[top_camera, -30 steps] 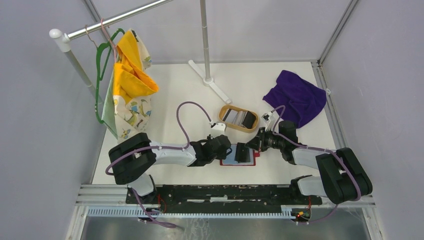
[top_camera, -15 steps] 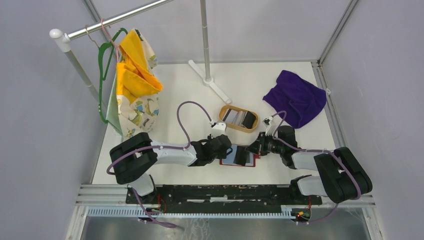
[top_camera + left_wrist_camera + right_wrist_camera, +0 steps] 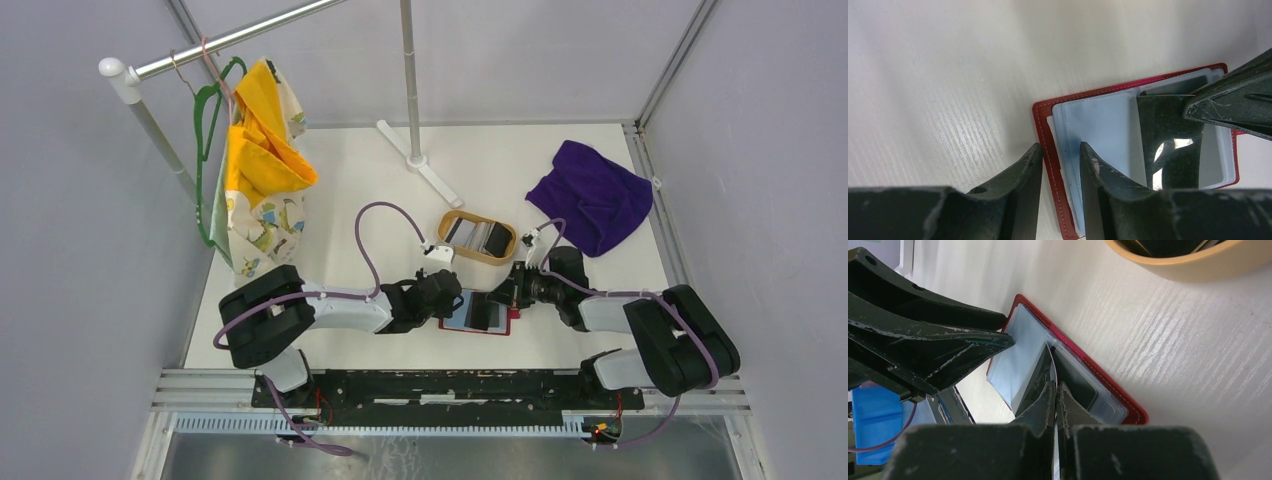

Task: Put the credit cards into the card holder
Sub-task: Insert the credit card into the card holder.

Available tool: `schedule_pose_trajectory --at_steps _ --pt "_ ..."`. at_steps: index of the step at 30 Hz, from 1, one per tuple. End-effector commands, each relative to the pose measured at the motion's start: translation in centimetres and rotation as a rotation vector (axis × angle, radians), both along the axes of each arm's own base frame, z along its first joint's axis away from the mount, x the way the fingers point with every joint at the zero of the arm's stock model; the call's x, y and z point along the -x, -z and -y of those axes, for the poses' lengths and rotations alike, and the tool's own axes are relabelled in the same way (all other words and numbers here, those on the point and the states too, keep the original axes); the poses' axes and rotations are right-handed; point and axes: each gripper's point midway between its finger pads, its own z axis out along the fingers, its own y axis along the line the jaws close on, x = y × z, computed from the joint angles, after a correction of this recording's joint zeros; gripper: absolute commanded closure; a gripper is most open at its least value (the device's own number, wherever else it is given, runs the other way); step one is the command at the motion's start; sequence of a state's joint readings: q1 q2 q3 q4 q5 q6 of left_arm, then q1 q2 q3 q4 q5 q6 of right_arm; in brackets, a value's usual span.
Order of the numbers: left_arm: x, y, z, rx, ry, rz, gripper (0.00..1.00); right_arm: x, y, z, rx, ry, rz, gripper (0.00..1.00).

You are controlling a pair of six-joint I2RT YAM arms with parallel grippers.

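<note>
The red card holder (image 3: 460, 318) lies open on the table, clear pockets up; it also shows in the left wrist view (image 3: 1040, 112) and the right wrist view (image 3: 1098, 372). My left gripper (image 3: 455, 305) (image 3: 1060, 147) is nearly shut astride the holder's left edge, with the red border and pocket edge between its fingers. My right gripper (image 3: 505, 295) (image 3: 1056, 385) is shut on a black credit card (image 3: 487, 312) (image 3: 1173, 145) (image 3: 1037, 380), whose far end is in a clear pocket of the holder. More cards, black and silvery, lie in the tan tray (image 3: 478, 237).
The tan oval tray's rim (image 3: 1198, 260) stands just behind the holder. A purple cloth (image 3: 592, 195) lies at the back right. A rack with a yellow patterned cloth (image 3: 262, 170) hangs at the left. A pole on a white foot (image 3: 425, 170) stands at the back centre.
My right gripper has barely moved and still holds the black card over the open holder. The left gripper has stayed at the holder's left edge. The hanging cloth has swung slightly.
</note>
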State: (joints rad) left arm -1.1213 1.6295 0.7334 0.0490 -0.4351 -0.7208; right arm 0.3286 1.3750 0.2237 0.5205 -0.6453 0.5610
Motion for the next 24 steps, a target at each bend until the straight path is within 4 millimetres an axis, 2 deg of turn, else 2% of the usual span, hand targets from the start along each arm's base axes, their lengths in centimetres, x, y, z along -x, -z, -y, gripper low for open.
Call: schedule_pose_trajectory --at_steps 1,7,11,17,21,24 --pt "1.2 1.5 -1.0 -0.052 0.061 -0.031 0.61 0.1 1.4 0.3 0.051 0.030 -0.058 1.00" --pt "1.5 0.9 -0.4 -0.015 0.085 -0.031 0.59 -0.2 0.6 -0.6 -0.002 0.023 -0.040 1.00" --pt "1.4 -0.1 -0.2 0.013 0.081 -0.019 0.50 -0.3 0.8 -0.8 -0.008 0.023 -0.047 1.00" --pt "1.7 -4.1 0.1 0.111 0.110 0.020 0.44 -0.3 1.2 -0.8 0.003 0.010 -0.051 0.98" --pt "3.2 -7.4 2.3 0.263 0.223 0.019 0.43 -0.4 1.2 -0.8 0.007 0.003 -0.043 0.97" --pt "4.4 -8.6 4.4 0.379 0.301 -0.001 0.44 -0.4 1.2 -0.8 0.012 -0.001 -0.038 0.96"
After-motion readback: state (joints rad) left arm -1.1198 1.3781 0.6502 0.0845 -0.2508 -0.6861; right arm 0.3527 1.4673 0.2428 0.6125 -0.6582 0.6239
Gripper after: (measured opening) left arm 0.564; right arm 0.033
